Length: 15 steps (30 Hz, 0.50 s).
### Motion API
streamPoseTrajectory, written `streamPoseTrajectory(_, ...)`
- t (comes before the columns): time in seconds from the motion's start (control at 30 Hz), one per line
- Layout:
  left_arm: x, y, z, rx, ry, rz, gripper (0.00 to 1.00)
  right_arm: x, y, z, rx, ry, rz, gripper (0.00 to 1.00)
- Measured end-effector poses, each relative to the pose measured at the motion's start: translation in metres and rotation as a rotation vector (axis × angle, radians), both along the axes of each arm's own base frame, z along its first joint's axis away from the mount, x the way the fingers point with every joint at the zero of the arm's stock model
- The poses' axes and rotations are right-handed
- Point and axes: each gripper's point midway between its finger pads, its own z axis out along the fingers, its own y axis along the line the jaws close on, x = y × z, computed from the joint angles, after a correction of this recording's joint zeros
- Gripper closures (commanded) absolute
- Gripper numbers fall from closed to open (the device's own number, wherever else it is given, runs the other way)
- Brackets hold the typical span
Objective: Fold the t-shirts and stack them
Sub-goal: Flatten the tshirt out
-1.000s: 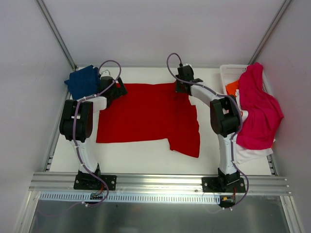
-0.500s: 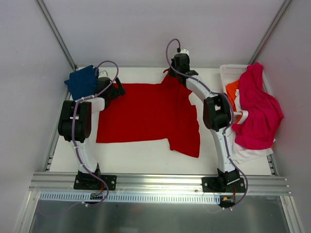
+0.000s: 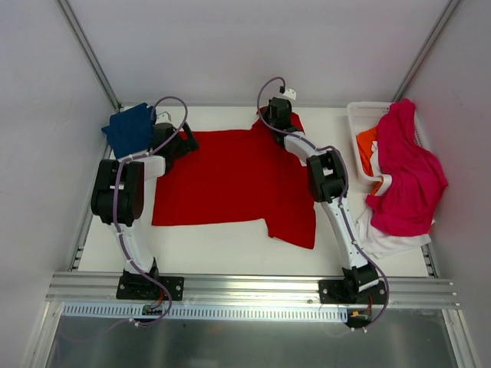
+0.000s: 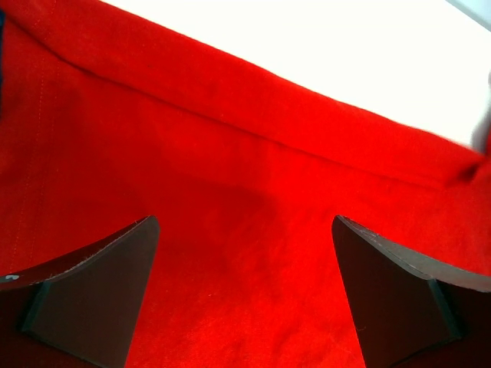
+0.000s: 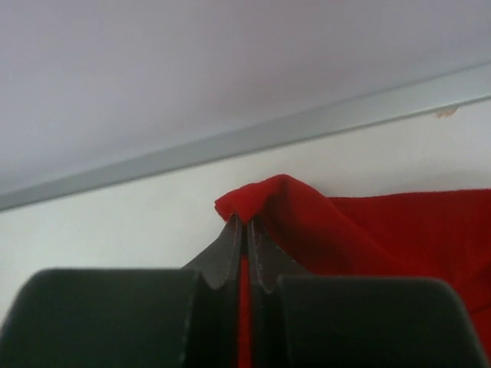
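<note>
We see the right gripper [image 5: 245, 222] with its two fingers pressed together on a small pinch of the red t-shirt [image 5: 368, 230]. The cloth rises in a little peak just above the fingertips. From overhead, this gripper [image 3: 278, 115] sits at the far edge of the red t-shirt [image 3: 230, 180], toward its right end.

The left gripper [image 4: 244, 222] has its fingers spread wide apart with nothing between them. It looks down on red cloth [image 4: 230, 153] with a stitched hem running just beyond. We cannot tell whether the fingertips touch the fabric. From overhead it [image 3: 182, 142] is at the far left corner of the red t-shirt.

The red t-shirt lies spread mostly flat on the white table [image 3: 230, 245], with a longer flap reaching toward us at its near right corner. A navy t-shirt [image 3: 129, 129] lies folded just beyond the far left corner, close to the left gripper. Well to the right of the red t-shirt, a magenta-pink t-shirt [image 3: 406, 169] drapes over a white basket [image 3: 357, 115], with an orange t-shirt [image 3: 367, 139] inside and a white t-shirt [image 3: 383, 241] trailing below.

We judge that the fold is only starting. The main risk is that the right side pulls while the left holds nothing, dragging the shirt askew. The right pinch looks thin and could slip out under tension. The left fingers could also catch the navy cloth if they close too far outward.
</note>
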Motion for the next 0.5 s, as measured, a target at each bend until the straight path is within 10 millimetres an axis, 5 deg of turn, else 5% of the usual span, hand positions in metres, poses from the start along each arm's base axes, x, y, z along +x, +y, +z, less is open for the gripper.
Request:
streamPoseTrajectory(0.27, 0.0, -0.003, 0.005, -0.011, -0.016, -0.017, 0.03, 0.032, -0.03, 0.056, 0.03, -0.233, -0.205, 0.95)
streamPoseTrajectory(0.33, 0.0, -0.004, 0.006, -0.013, -0.021, -0.019, 0.03, 0.039, -0.037, 0.068, 0.05, -0.297, -0.252, 0.72)
streamPoseTrajectory(0.4, 0.001, -0.004, 0.007, -0.014, -0.025, -0.02, 0.03, 0.043, -0.043, 0.074, 0.066, -0.342, -0.286, 0.03)
streamPoseTrajectory(0.5, 0.001, -0.004, 0.008, -0.014, -0.028, -0.022, 0.03, 0.045, -0.054, 0.065, 0.05, -0.36, -0.338, 0.0)
